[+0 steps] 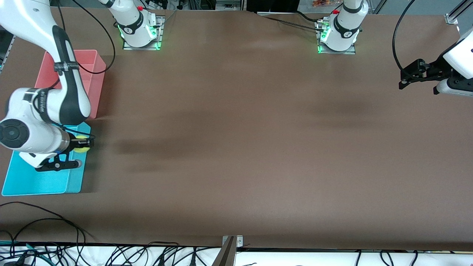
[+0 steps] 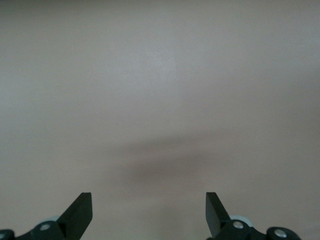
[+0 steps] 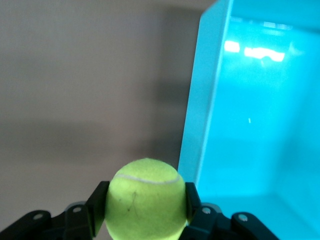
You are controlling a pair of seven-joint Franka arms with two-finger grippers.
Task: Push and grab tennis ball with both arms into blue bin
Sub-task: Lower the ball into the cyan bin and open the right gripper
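From the front view, the brown table (image 1: 236,147) lay bare across nearly its whole width, with wide room to move between the two arm bases and down to the edge nearest the front camera. At the right arm's end stood the blue bin (image 1: 40,181), close to the table's edge, and the pink bin (image 1: 92,79) stood farther from the front camera, the two right up against each other. The right arm bent down over the blue bin, and the right gripper (image 1: 82,145) pinched the tennis ball (image 1: 83,145) right at the bin's wall that faces the open table, over its rim. The left arm waited at its own end, its left gripper (image 1: 406,79) hanging over bare table near the edge, fingers spread.

In the left wrist view, the left gripper (image 2: 149,212) showed both fingertips well apart with nothing between them, only plain table (image 2: 160,90) and a soft shadow below.

In the right wrist view, the tennis ball (image 3: 145,197) sat clamped between the two black fingers of the right gripper (image 3: 145,210), one pad on each side. Being round, the ball had no long axis; its white seam curved across its upper part and a thin dark mark faced the camera. The thin upright wall of the blue bin (image 3: 205,100) stood just beside the ball, the bin's hollow open on one side of it and bare table (image 3: 85,75) on the other.
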